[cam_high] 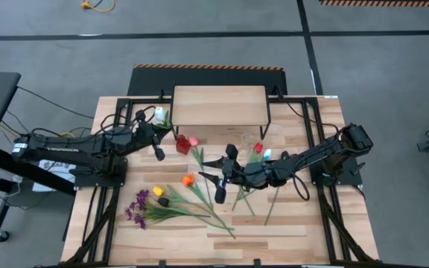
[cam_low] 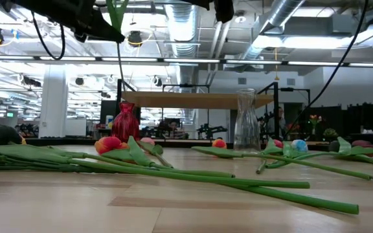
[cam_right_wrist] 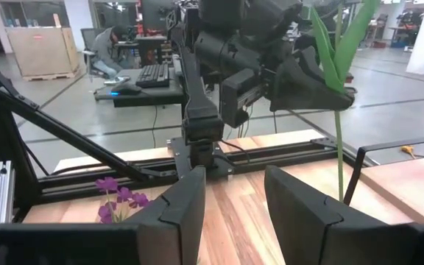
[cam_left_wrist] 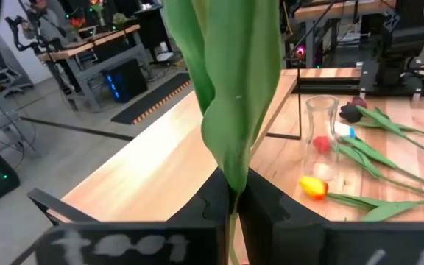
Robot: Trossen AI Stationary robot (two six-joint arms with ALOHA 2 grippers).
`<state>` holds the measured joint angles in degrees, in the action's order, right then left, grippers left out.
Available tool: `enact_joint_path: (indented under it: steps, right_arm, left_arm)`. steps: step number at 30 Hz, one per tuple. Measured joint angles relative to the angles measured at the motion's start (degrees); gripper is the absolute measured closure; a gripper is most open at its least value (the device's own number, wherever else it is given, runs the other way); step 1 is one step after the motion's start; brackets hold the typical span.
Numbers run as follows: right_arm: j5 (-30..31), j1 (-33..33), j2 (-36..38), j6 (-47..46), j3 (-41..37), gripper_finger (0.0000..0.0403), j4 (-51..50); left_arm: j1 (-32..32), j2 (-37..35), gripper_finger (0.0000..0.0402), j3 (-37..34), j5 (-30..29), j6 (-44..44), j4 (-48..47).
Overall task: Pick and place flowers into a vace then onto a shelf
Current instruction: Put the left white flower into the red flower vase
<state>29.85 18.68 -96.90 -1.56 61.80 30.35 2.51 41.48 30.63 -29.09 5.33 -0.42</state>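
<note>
Above table, left gripper [cam_left_wrist: 232,202] clamps tulip [cam_left_wrist: 230,88] (upright).

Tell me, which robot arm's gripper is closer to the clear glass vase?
The right. The right gripper hovers open just beside the vase; the left gripper, shut on a white tulip, is farther off, near the shelf.

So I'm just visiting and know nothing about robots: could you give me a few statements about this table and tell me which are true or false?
1. The left gripper is shut on a green-stemmed flower. True.
2. The glass vase already holds flowers. False: it stands empty.
3. The right gripper is gripping a flower. False: its fingers are apart, nothing between them.
4. Purple sprigs lie on the table. True.
5. The shelf carries the vase. False: it is bare.
</note>
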Motion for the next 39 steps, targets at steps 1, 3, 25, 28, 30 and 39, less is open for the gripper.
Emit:
enact_joint_path:
  steps: [1, 3, 25, 28, 30, 39]
  right_arm:
    - [0.0, 0.0, 0.0, 0.0, 0.0, 0.027, 0.0]
    - [0.0, 0.0, 0.0, 0.0, 0.0, 0.027, 0.0]
    - [0.0, 0.0, 0.0, 0.0, 0.0, 0.0268, 0.0]
    - [0.0, 0.0, 0.0, 0.0, 0.0, 0.0263, 0.0]
    - [0.0, 0.0, 0.0, 0.0, 0.0, 0.026, 0.0]
    - [0.0, 0.0, 0.0, 0.0, 0.0, 0.0249, -0.1]
  left_arm:
    - [0.5, 0.5, 0.0401, 0.0, 0.4, -0.1, 0.0]
    - [1.2, 1.5, 0.0401, 0.0, 1.4, -0.2, -0.3]
    - [3.1, 8.4, 0.0335, 0.0, 2.8, -4.4, 1.7]
    - [3.1, 8.4, 0.0313, 0.0, 3.4, -5.2, 0.4]
    - [3.1, 8.4, 0.0297, 0.0, 3.5, -5.8, -0.2]
    - [3.1, 8.4, 0.0242, 0.0, 7.9, -6.5, -3.1]
